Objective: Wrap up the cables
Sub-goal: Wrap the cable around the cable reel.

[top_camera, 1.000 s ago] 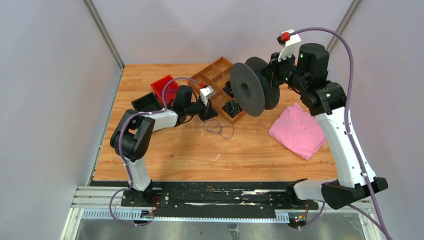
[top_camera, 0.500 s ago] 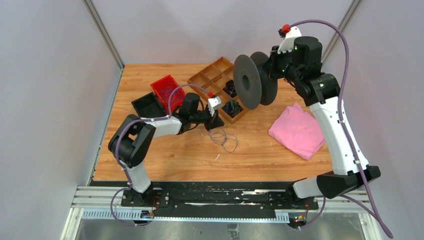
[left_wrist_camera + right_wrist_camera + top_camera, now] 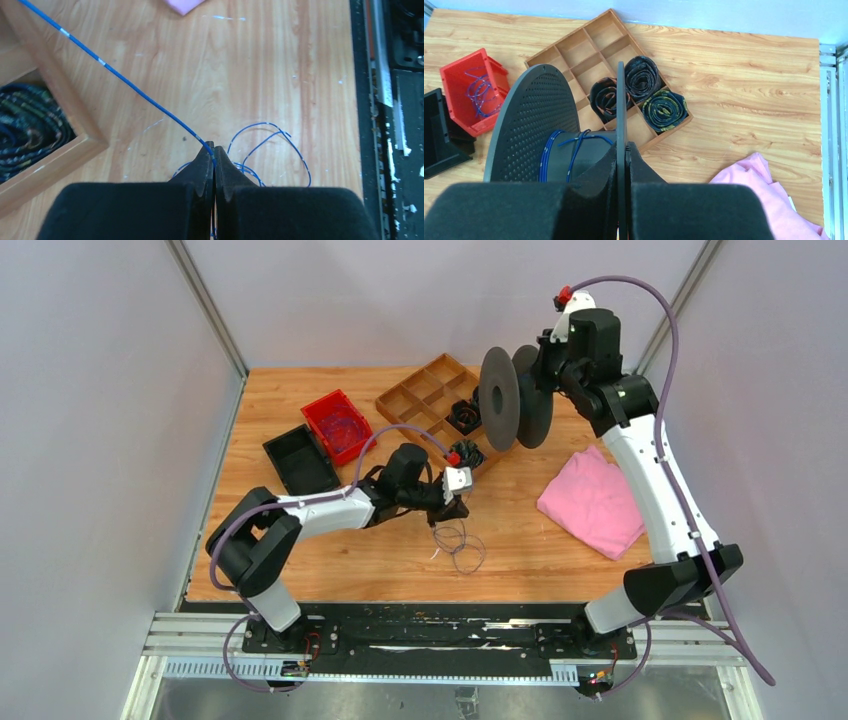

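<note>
**Left gripper.** Check that the left gripper [image 3: 214, 150] is closed tight on the cable [image 3: 125, 80], with the strand pinched at the very tips of the jaws. The gripper sits low over the table [image 3: 545, 565], just off the near corner of the tray [image 3: 570, 37]. From the jaws the cable runs straight and taut past that corner of the tray and leaves the left wrist view. The slack part lies in loose loops on the table, on the near side of the tray, just beside the gripper.

**Right gripper.** Check that the right gripper [image 3: 621, 147] is clamped narrow on the thin edge of one flange of the spool [image 3: 534, 115]. It holds the spool on edge in the air, above the right end of the tray. A few turns of cable sit around the hub.

**Surroundings.** Three compartments at the right end of the tray hold dark rolls [image 3: 664, 110]. The red bin [image 3: 450, 82], left of the tray, contains more loose cable. The black bin [image 3: 275, 448] stands farther left of the tray, beside the red bin. The cloth [image 3: 595, 502] lies on the table right of the tray, apart from it.
</note>
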Available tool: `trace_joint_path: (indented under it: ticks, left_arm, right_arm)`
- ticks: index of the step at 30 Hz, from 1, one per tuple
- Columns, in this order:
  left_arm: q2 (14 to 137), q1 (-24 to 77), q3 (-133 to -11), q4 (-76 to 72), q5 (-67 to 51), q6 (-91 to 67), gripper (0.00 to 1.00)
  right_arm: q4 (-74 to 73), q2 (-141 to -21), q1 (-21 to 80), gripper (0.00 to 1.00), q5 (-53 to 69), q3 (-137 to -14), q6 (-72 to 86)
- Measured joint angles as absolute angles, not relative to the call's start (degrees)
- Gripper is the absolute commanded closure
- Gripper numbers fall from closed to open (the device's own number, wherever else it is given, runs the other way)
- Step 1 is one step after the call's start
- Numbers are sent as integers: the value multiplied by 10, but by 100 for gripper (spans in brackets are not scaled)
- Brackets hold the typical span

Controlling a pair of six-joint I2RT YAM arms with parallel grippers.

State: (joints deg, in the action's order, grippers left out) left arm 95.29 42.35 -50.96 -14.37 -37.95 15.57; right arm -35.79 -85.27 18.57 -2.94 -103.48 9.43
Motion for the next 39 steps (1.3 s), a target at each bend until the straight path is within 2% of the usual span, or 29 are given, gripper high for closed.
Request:
trace_joint_path:
  ticks: [13, 19, 28, 39]
  left_arm:
    - [921, 522, -647, 77, -355, 273, 100]
    - [926, 524, -699, 141, -357, 281, 98]
    - [976, 526, -839, 207, -364, 261, 100]
    - [991, 515, -939, 251, -355, 212, 99]
  right_arm:
    - [-344, -869, 186, 99, -62, -1000, 106]
    - [-315, -868, 187, 99, -85, -951, 107]
    - [-251, -845, 191, 99, -130, -863, 89]
    - [-188, -797, 237, 99, -152, -769, 49]
